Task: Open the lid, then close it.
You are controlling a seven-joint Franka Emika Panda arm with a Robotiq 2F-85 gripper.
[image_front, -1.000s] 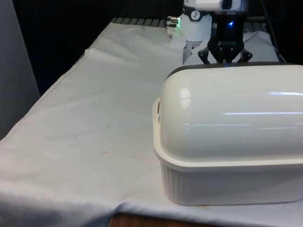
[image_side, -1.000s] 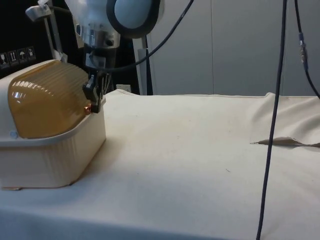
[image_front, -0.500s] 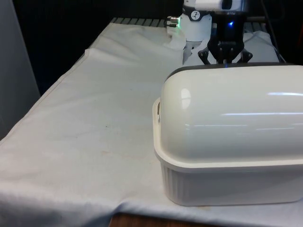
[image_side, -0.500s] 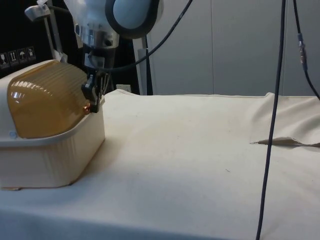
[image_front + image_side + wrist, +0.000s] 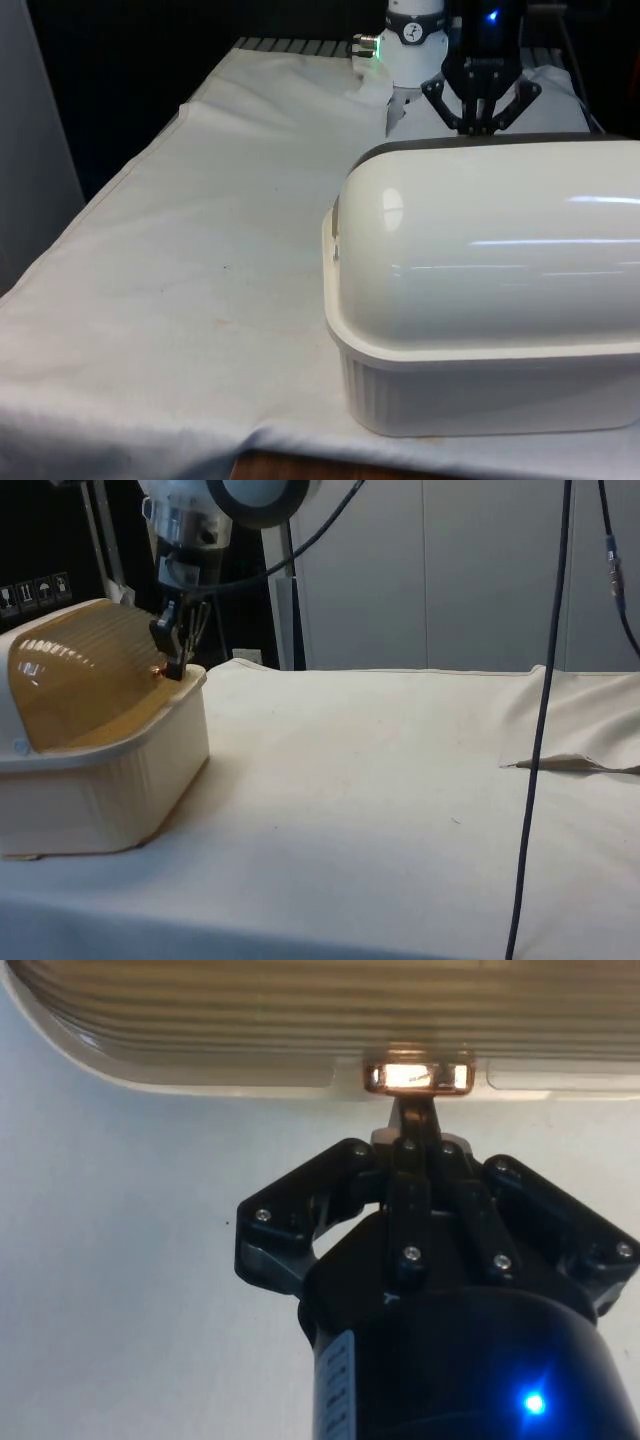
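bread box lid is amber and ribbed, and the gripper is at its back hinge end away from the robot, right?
Not quite. The amber ribbed lid is right, but the gripper is at its handle on the edge facing the robot, as the side view shows.

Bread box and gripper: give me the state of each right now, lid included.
Bread box: upright on the white cloth.
Lid: nearly closed, front edge raised slightly off the base.
Lid handle: resting against the tips of the closed fingers.
Gripper: shut, touching the lid handle.
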